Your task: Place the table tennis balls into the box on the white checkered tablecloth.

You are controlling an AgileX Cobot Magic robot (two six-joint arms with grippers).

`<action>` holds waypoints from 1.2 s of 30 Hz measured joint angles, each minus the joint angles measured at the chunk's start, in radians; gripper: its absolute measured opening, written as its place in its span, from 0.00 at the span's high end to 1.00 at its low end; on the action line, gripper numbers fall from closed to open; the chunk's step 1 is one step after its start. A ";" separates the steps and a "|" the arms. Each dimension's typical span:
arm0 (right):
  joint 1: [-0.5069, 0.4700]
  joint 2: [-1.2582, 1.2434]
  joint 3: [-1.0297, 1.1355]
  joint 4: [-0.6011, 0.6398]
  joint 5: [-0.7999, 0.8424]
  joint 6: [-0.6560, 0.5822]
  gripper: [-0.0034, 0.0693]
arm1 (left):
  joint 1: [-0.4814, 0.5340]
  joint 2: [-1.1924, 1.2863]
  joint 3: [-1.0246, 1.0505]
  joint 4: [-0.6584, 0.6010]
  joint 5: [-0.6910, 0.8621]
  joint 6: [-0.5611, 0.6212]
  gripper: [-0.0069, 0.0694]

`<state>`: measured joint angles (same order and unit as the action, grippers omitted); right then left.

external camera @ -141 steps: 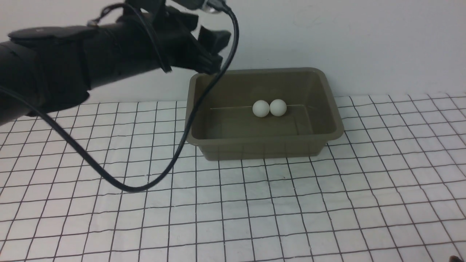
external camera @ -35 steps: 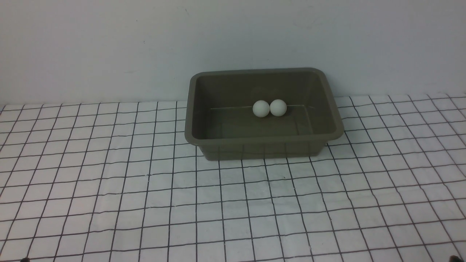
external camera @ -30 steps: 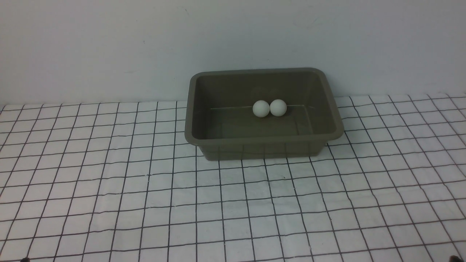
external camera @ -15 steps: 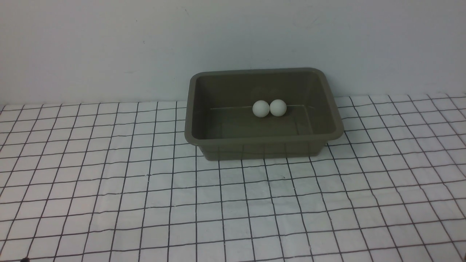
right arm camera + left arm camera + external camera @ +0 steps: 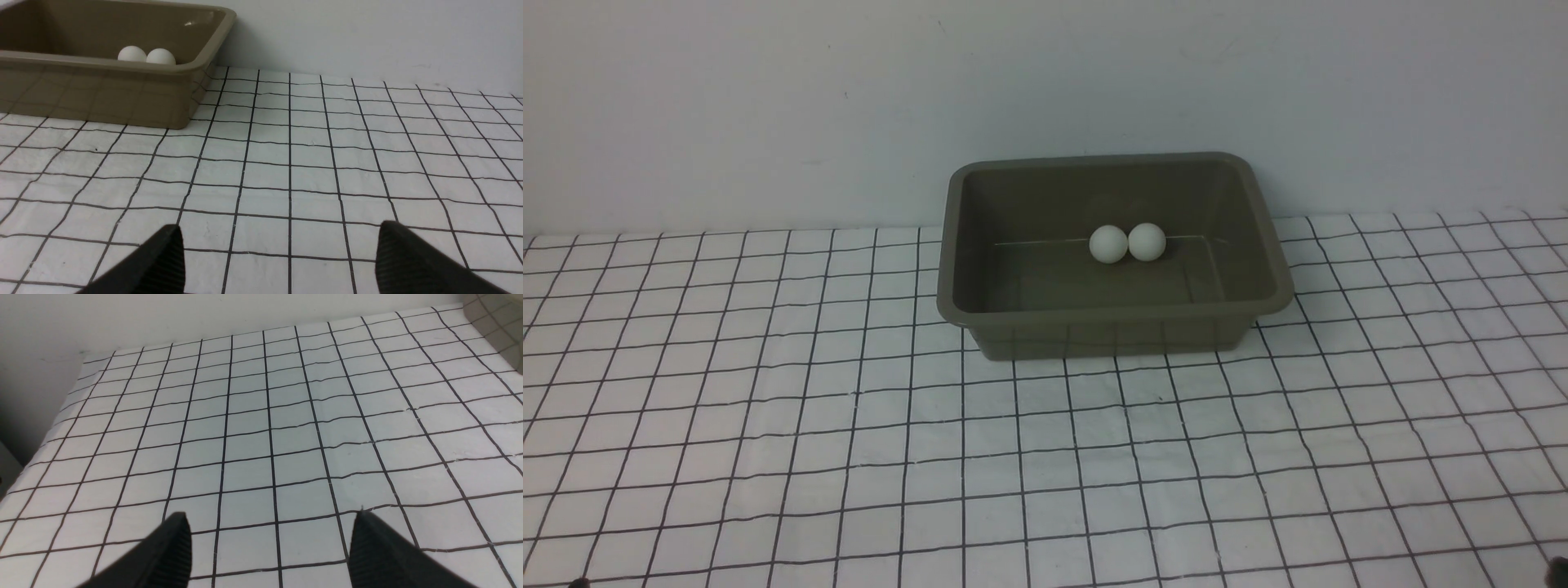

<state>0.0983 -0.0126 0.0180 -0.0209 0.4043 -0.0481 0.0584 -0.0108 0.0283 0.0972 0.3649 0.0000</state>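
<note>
L fingers (image 5: 179, 547) and R fingers (image 5: 402, 257) spread wide, nothing held, low over cloth (image 5: 849, 425). Both balls (image 5: 1128, 242) touching, resting at far wall inside box (image 5: 1111, 335). Task looks done; arms prob. parked clear.

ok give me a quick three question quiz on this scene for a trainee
1. True or false: both table tennis balls lie inside the box.
2. The two balls are: A) touching side by side, B) in opposite corners, C) stacked.
3. What is the left gripper holding, and how do its jaws stand?

Key:
1. True.
2. A.
3. Nothing; the jaws are apart over bare white checkered tablecloth. The right gripper is likewise open and empty.
</note>
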 joint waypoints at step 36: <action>-0.050 0.000 0.000 0.009 -0.001 -0.020 0.17 | 0.000 0.000 0.000 0.000 0.000 0.000 0.30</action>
<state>0.0479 -0.0126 0.0180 -0.0116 0.4035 -0.0677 0.0584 -0.0108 0.0283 0.0972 0.3649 0.0000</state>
